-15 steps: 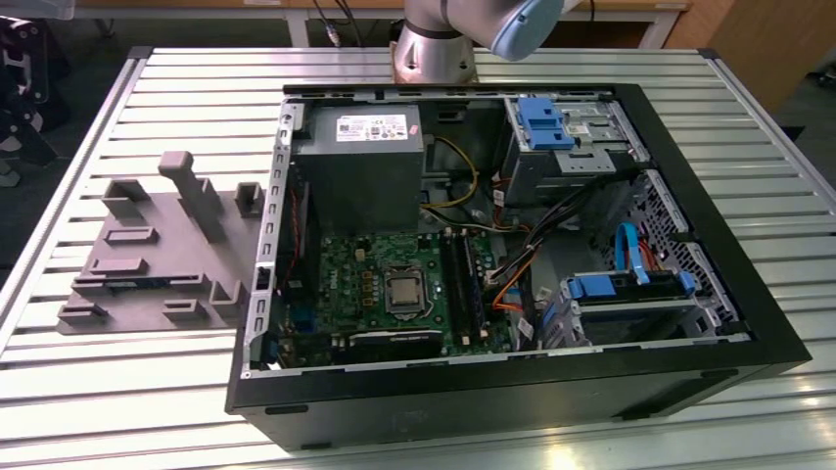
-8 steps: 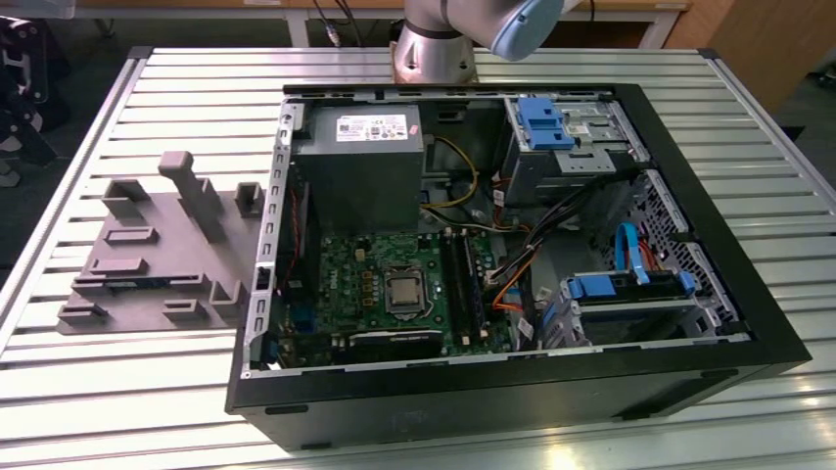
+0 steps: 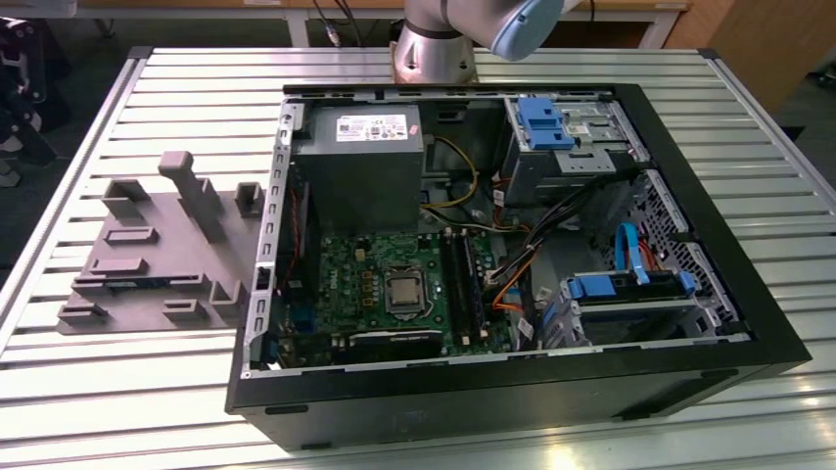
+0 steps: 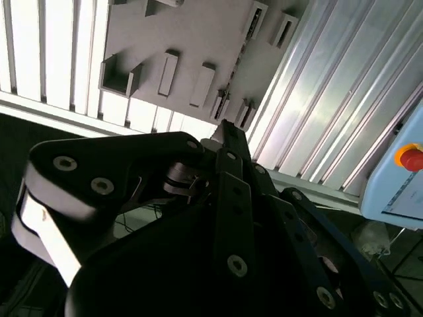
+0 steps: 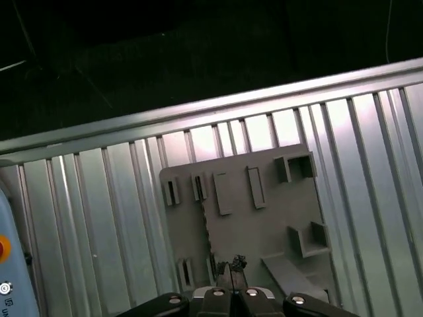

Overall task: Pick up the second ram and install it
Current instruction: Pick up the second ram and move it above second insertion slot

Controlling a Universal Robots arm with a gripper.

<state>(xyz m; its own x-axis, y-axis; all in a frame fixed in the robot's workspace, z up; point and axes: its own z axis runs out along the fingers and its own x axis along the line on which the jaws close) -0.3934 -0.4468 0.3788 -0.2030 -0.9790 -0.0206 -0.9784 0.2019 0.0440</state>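
Gripper [image 5: 230, 265], a black metal linkage with rivets, is hanging high over the grey block [image 5: 258, 218]. Its two fingertips are sitting almost together, with nothing visible between them. Block is looking like matte moulded plastic: a flat base with upright posts, small rectangular pockets and slotted holders with a thin RAM stick standing in them. It is lying on the table [image 3: 144, 382] of ribbed silver metal slats, just beside the open black computer case [image 3: 523, 397], on the exterior view's left.

Inside the case, a green circuit board [image 3: 352, 279] is carrying long black slots [image 3: 460, 284]. A grey metal power box [image 3: 359, 166] and blue plastic brackets [image 3: 546, 122] are sitting further in. Orange and black cables [image 3: 516, 269] are crowding beside the slots.

Second ram: it is sitting in the grey block's holders.
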